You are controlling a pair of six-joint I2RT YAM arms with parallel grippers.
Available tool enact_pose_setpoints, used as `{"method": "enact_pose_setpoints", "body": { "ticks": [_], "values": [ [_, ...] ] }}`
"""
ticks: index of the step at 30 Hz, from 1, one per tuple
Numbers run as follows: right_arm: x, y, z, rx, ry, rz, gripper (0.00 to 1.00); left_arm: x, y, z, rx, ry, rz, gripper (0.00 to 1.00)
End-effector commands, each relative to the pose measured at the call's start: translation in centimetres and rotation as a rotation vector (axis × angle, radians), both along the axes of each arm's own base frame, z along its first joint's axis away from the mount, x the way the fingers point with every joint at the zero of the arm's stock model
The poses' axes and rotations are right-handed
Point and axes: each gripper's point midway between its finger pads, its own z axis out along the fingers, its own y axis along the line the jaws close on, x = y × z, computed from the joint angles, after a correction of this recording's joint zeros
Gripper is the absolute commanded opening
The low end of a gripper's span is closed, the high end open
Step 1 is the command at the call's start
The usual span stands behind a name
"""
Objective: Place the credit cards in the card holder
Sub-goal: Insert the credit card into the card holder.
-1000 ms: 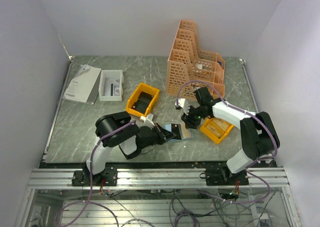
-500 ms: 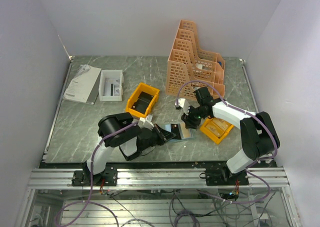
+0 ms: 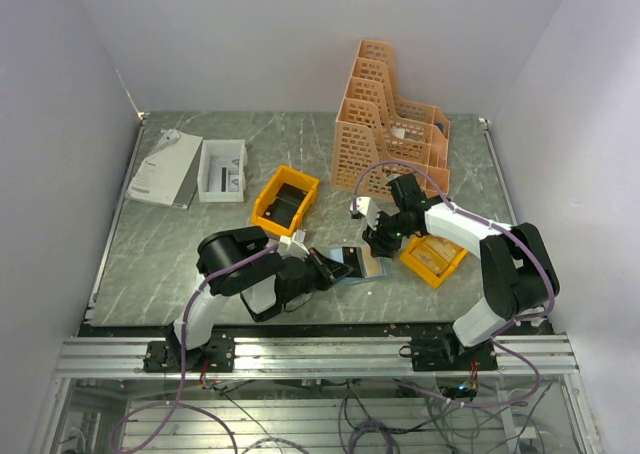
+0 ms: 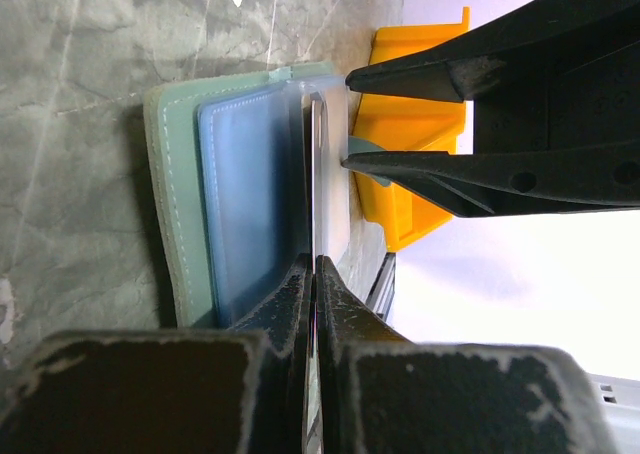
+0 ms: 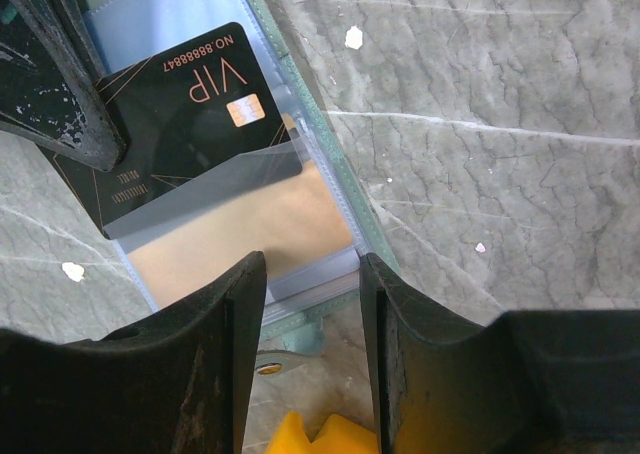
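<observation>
1. Two grippers meet low over the open card holder [image 4: 170, 194];
2. left gripper [image 4: 315, 266] pinched tight on a black credit card [image 5: 170, 104], half inside a clear sleeve [image 5: 220, 189];
3. right gripper [image 5: 310, 274] with jaws partly apart, astride the holder's edge.

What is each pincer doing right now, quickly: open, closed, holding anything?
Left pincer: closed on a credit card at the card holder.
Right pincer: open, jaws astride the card holder's edge.
</observation>
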Motion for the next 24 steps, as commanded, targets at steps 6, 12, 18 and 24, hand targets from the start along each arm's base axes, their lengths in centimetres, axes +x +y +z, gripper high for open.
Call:
{"method": "enact_pose_setpoints", "body": {
  "ticks": [6,12,18,24],
  "values": [
    [-0.65,-0.95,-1.3,-0.051,0.04,-0.001,0.42,0.54,-0.45,0.66,-0.017,-0.038,0.032,0.07],
    [-0.65,-0.94,-1.26,-0.05,0.04,0.0,0.42,0.28,-0.91,0.73,-0.019,-0.039,0.04,0.07],
    [-0.64,-0.93,-1.2,-0.048,0.038,-0.001,0.42,0.24,-1.01,0.62,-0.019,-0.036,0.06,0.07],
    [-0.68,-0.91,-1.2,-0.047,0.04,0.0,0.42,0.45,-0.64,0.66,-0.016,-0.037,0.094,0.07]
  ]
}}
